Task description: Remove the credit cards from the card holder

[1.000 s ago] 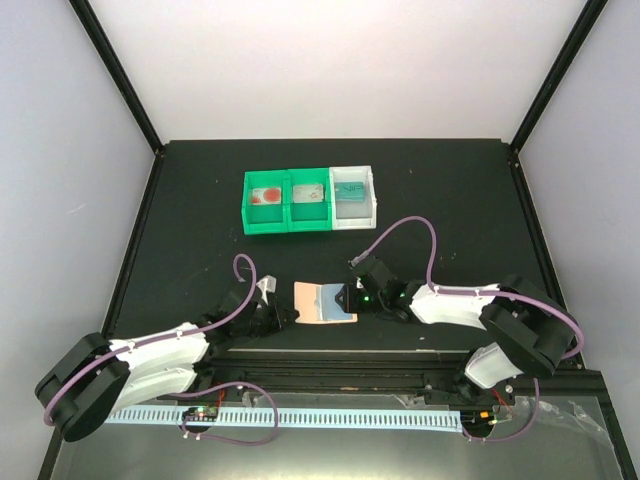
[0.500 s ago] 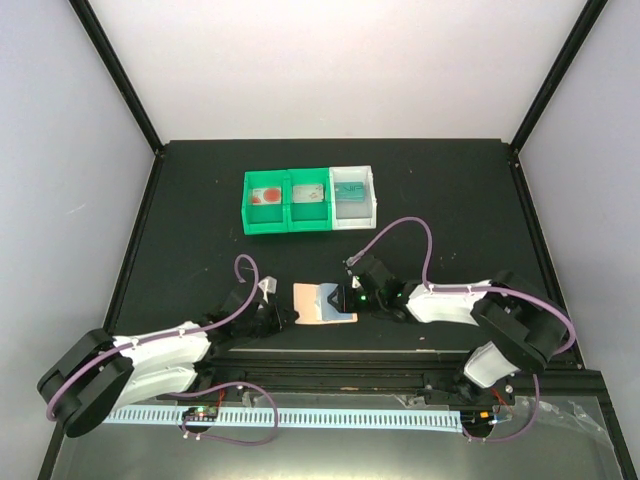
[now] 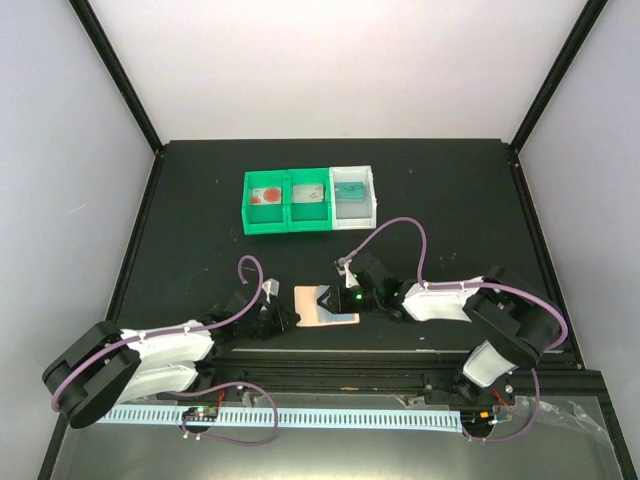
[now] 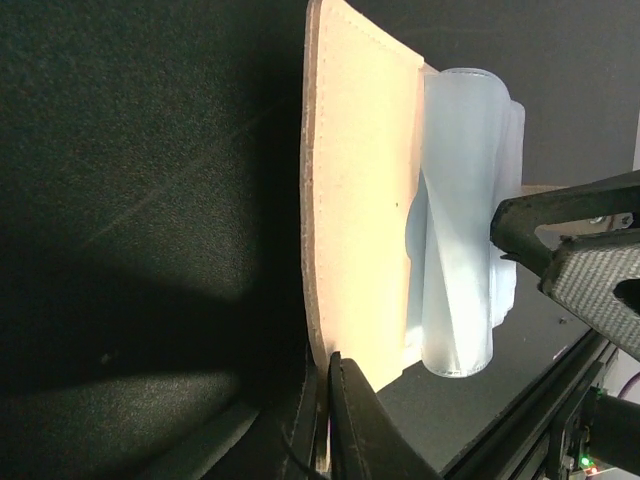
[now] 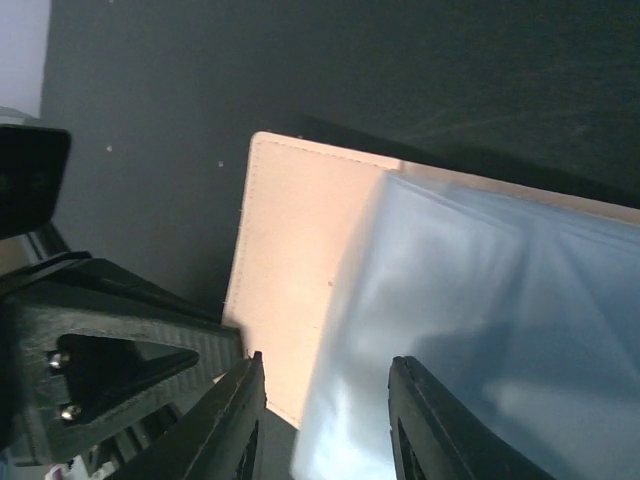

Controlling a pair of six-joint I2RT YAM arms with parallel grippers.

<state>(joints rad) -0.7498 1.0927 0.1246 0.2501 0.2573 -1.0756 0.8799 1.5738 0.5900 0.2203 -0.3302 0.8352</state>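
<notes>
A: What is new on the left side?

B: Almost nothing. The left gripper [image 3: 283, 320] is at the same place as one second ago, at the left edge of the holder [image 3: 309, 306]. Its fingers [image 4: 342, 425] are pressed together on the tan flap [image 4: 350, 200], so the holder is pinned. It lies open on the table [image 3: 200, 230], near the arms, in the middle, and it has not shifted.

A: And the right side?

B: Here is the change. The right gripper [image 3: 336, 297] was at the right edge of the holder. Now it is further left, over the blue-grey panel [image 4: 460, 200], and it covers more of it. Its fingers [image 5: 235, 415] stand apart, and the panel shows in the gap. I see nothing clamped between them.

A: What does this mean for the task?

B: I think the right arm reaches deeper, for a card that may remain. The panel is curled up from the tan side, but I cannot tell if a card is inside it.

A: And what is already out?

B: At the far side, as before, a red-and-white card [image 3: 267, 195] and a grey card [image 3: 310, 194] lie in the green bin [image 3: 288, 229], and a teal card [image 3: 351, 192] in the white bin [image 3: 356, 223]. Three are out, so the task seems close to its end.
</notes>
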